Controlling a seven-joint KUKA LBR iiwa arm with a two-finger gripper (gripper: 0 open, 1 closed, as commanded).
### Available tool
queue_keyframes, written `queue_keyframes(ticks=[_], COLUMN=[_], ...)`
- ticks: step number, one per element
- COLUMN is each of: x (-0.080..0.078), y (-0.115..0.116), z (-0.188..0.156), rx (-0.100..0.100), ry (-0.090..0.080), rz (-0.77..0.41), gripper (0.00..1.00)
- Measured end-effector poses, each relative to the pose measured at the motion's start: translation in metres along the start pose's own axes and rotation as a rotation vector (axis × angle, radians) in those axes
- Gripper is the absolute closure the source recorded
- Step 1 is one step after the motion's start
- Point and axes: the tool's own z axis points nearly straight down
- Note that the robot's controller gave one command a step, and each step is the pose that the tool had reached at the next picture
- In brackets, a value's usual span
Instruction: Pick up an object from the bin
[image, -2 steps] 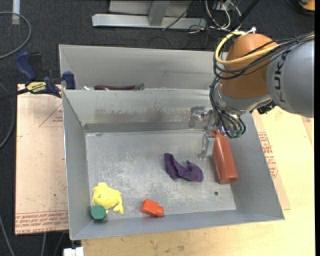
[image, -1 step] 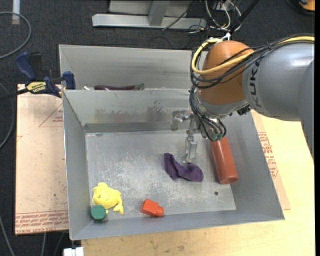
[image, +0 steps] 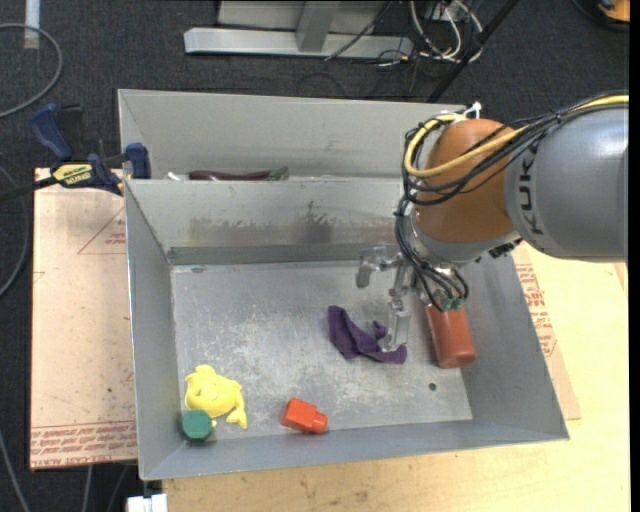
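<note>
Bin (image: 150, 330) takes mid-frame. My pincer (image: 398, 338) sits centre-right, on the right end of a crumpled purple rag (image: 348, 335). I judge it soft, light and floppy, so I'd pinch a raised fold. Can't tell how far the pincer is open. Red cylinder (image: 452, 342) just right of it, top hidden under the wrist.

Purple cloth (image: 352, 336) (crumpled, limp) lying on bin (image: 250, 300) floor, right of centre.
</note>
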Motion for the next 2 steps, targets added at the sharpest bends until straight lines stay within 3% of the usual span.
queue_keyframes(ticks=[1, 2], x=[0.002, 0.025], y=[-0.011, 0.01], z=[0.047, 0.061], rx=[0.009, -0.001], ry=[-0.002, -0.003], rz=[0.024, 0.43], gripper=[0.0, 1.0])
